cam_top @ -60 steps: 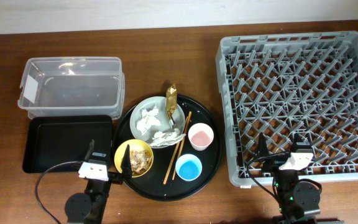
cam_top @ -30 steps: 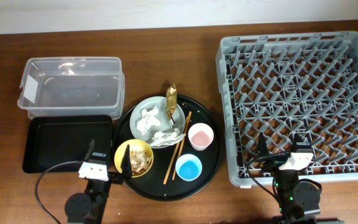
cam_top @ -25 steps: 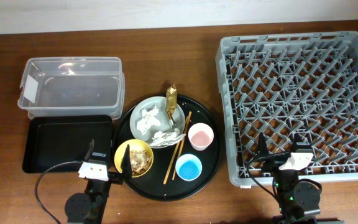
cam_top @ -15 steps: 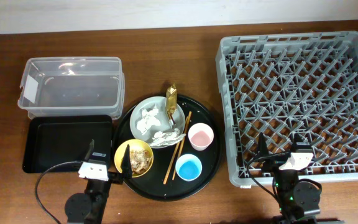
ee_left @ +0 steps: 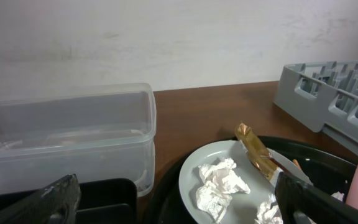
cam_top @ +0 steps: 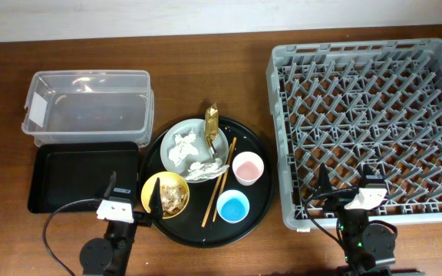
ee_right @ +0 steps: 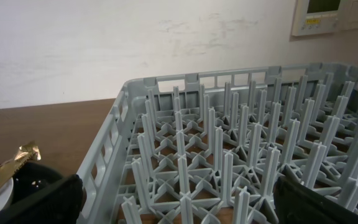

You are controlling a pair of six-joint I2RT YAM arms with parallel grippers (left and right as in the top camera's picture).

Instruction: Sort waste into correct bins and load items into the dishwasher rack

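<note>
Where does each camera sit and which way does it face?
Overhead: above the table, looking straight down; left gripper and right gripper show at the near edge.
Left wrist: low, facing the wall over the plate and clear tub; its open fingers frame the bottom corners.
Right wrist: low, facing the wall across the rack; open fingers likewise.
Shared: both wrist views catch the gold wrapper.

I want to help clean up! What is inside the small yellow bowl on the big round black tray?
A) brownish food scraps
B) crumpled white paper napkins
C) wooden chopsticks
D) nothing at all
A: in the overhead view the small yellow bowl holds a little heap of brownish-beige food scraps.
</note>
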